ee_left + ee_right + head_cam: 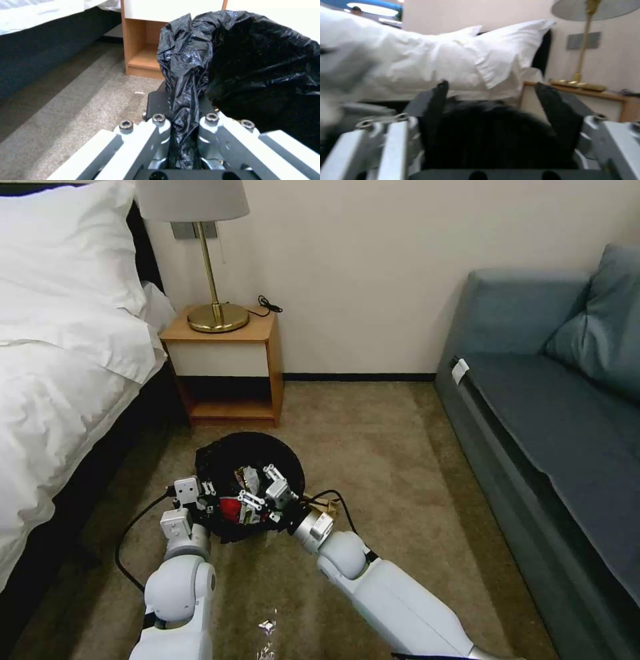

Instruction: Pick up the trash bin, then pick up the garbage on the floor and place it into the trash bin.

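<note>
Over the carpet, between bed and sofa: we see one trash bin (250,483), held off the floor in front of the nightstand (227,363), its mouth facing up toward the head camera.
Bin lining: a crinkly black bag (233,62) is draped over the rim and hides the bin wall from us.
Bin contents: we make out a red item (230,508) and a light crumpled piece (248,477) inside; we cannot tell how many items lie there in all, nor which way any of them points.
Left gripper (183,120): at the bin's near-left rim, jaws closed on a fold of the black bag, as we see in the left wrist view.
Right gripper (263,493): over the bin's mouth, reaching in from the near-right side; in the right wrist view we see its two dark fingers (438,100) spread apart with nothing between them, above the black bag.
Beside the right wrist: we see one brown paper piece (328,507) just outside the bin's near-right rim; whether it rests on the carpet we cannot tell.
Carpet near the robot: one clear crinkled item (267,633) lies between the two arms.
Nightstand top: one brass lamp (217,317).
</note>
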